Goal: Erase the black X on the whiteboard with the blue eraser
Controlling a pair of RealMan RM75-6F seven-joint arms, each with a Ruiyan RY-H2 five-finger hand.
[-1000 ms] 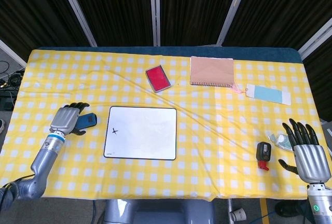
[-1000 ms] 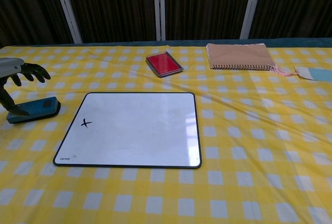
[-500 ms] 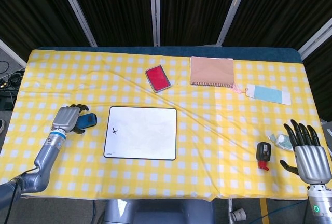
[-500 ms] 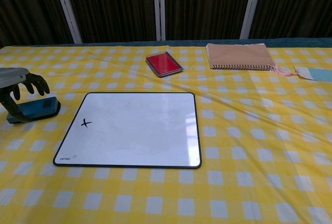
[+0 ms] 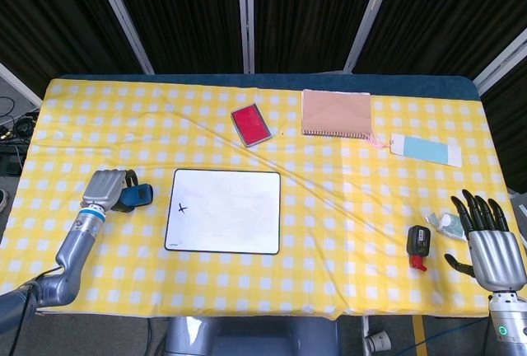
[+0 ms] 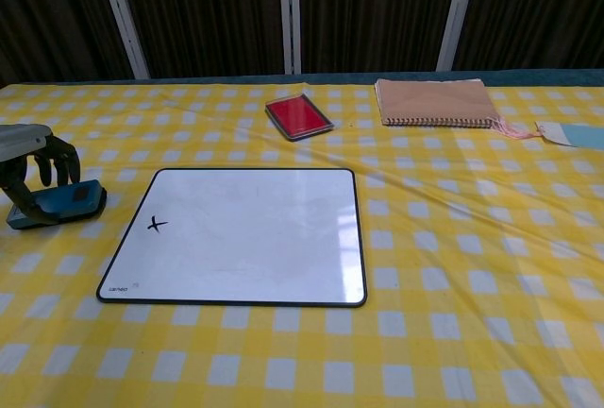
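Observation:
The blue eraser lies flat on the checked cloth just left of the whiteboard. My left hand is lowered over the eraser's left end and grips it, fingers curled down behind it and the thumb in front. The small black X sits near the board's left edge, a short way right of the eraser. Far off at the table's right front corner, my right hand is spread and holds nothing; the chest view does not show it.
A red case and a brown notebook lie behind the board. A pale blue card is at the back right. A black-and-red object and a small packet lie near my right hand.
My left hand has come down from above the eraser and its fingers have curled around it. The eraser has shifted slightly left. The right hand has barely moved.

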